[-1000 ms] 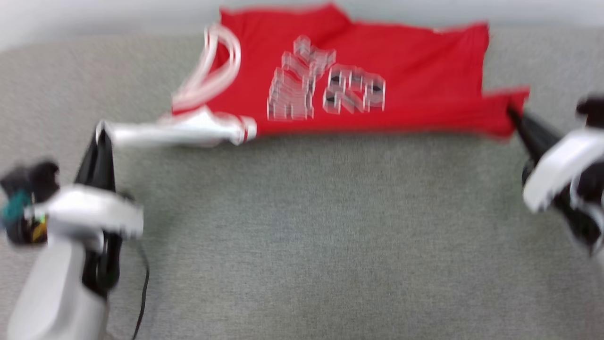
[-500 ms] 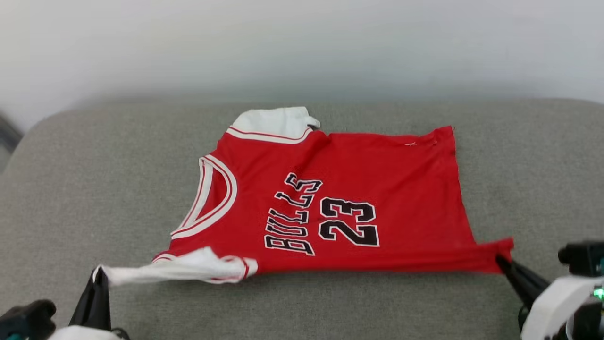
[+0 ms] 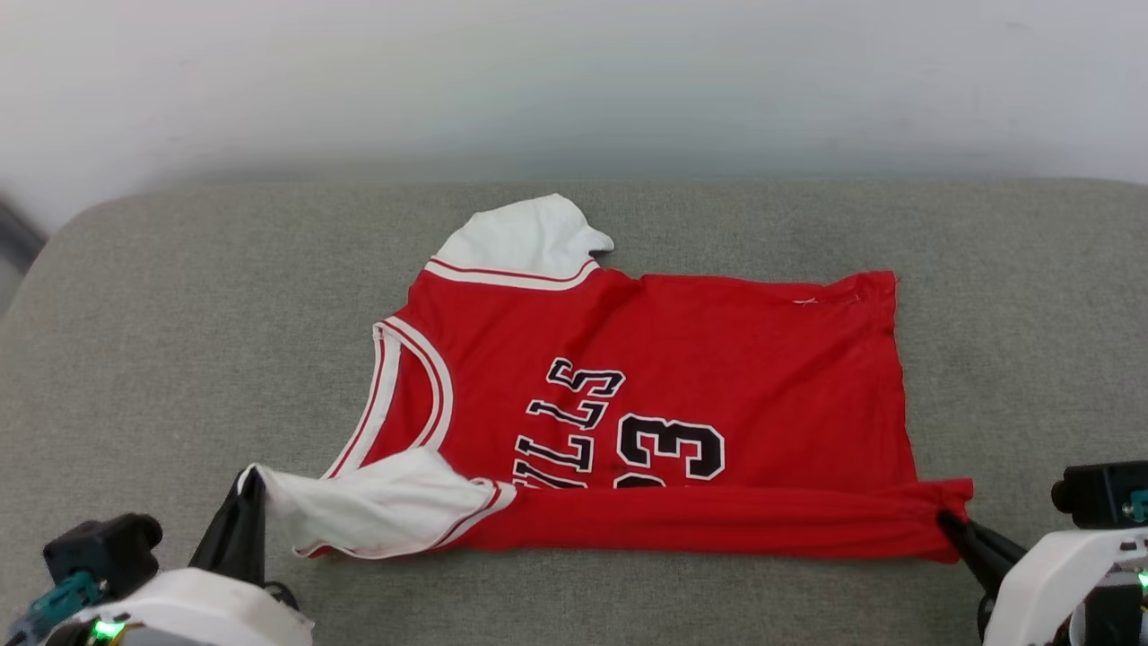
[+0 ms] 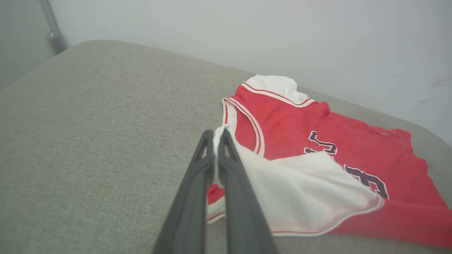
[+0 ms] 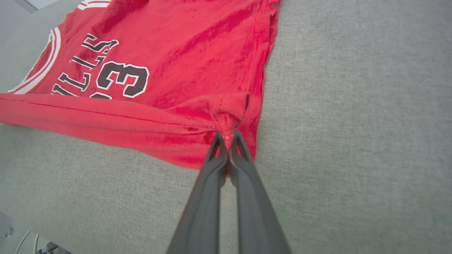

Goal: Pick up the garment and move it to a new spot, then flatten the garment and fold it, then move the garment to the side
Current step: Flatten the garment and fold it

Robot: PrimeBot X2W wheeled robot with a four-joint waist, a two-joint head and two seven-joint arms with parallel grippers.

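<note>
The garment (image 3: 700, 359), a red jersey with white sleeves and black lettering, lies on the grey cushion (image 3: 179, 341) with its near edge lifted and rolled over the lettering. My left gripper (image 3: 254, 480) is shut on the tip of the near white sleeve (image 4: 303, 190), seen pinched in the left wrist view by that gripper (image 4: 216, 135). My right gripper (image 3: 946, 520) is shut on the near red hem corner (image 5: 227, 121), which bunches between its fingertips in the right wrist view at the gripper (image 5: 227, 135). The far white sleeve (image 3: 525, 238) lies flat.
A pale wall (image 3: 574, 81) rises just behind the cushion's back edge. Bare grey fabric stretches left of the jersey, right of it (image 3: 1031, 341), and along the near side (image 3: 628, 601). Cables (image 5: 24, 243) hang below the cushion's edge in the right wrist view.
The head camera tilted up, shifting the whole picture. Both grippers carried the near edge forward over the jersey, now covering the lower lettering; the left gripper moved right and up.
</note>
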